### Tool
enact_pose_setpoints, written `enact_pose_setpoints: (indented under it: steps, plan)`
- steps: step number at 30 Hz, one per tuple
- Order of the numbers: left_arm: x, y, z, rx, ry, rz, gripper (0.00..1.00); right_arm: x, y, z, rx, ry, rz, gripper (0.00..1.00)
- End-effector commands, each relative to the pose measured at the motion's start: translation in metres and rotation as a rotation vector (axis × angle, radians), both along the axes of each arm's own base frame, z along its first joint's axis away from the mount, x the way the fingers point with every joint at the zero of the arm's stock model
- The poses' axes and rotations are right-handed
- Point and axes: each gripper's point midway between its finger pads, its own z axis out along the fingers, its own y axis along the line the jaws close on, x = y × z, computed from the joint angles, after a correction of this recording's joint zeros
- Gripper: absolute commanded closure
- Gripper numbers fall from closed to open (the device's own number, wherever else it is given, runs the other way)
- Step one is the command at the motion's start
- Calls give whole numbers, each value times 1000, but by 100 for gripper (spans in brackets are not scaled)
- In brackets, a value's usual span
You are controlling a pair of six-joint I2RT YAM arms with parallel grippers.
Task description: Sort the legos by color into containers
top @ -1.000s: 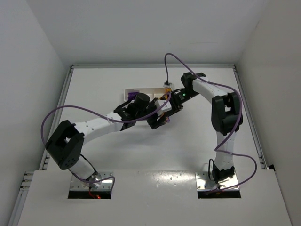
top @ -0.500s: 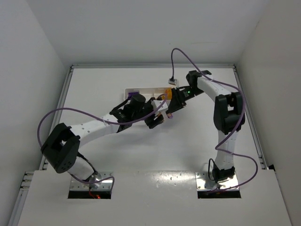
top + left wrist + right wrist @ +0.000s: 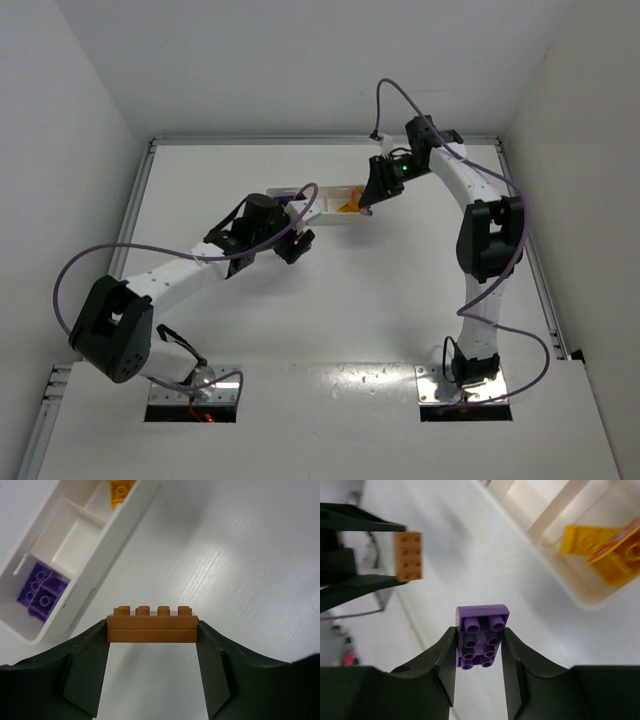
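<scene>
My left gripper (image 3: 152,647) is closed on a brown brick (image 3: 152,629), one finger pressing each short end, so the brick lies crosswise between them with a row of four studs along its far edge and a seam running down its length. It hangs over the white table (image 3: 240,570), just beside the long wall of the white tray (image 3: 107,545) but not over it. In that tray, the end compartment nearest this hand holds purple pieces (image 3: 41,591) lying together, and the far end compartment holds a yellow piece (image 3: 121,489) at the edge of my wrist view. My right gripper (image 3: 480,647) is closed narrowly on a purple brick (image 3: 481,636), gripped by its two long sides, its round knobs facing my wrist camera. This brick is also over bare table, near the tray's outer wall at the yellow end, where a flat yellow piece lies beside a deeper orange one (image 3: 622,555). From this wrist I can see my other hand across the table, apart from this one, with the brown brick between its fingers. Seen from above, my left hand sits in front of the tray's left half and my right hand reaches in at the tray's right end, the tray lying lengthwise between them.
</scene>
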Motion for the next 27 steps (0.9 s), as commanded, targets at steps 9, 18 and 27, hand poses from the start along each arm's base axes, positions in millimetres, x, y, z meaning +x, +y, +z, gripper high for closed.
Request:
enact_pose_setpoints:
  steps: [9,18,27]
  plan:
    - [41,84,45,-98,-51,344,69,99,45,41,-110,-412,-212,100]
    - [43,141,58,-163,-27,485,69,106,142,8,-80,-432,-98,100]
    - [42,167,45,-160,11,545,69,123,193,8,-3,-522,-122,100]
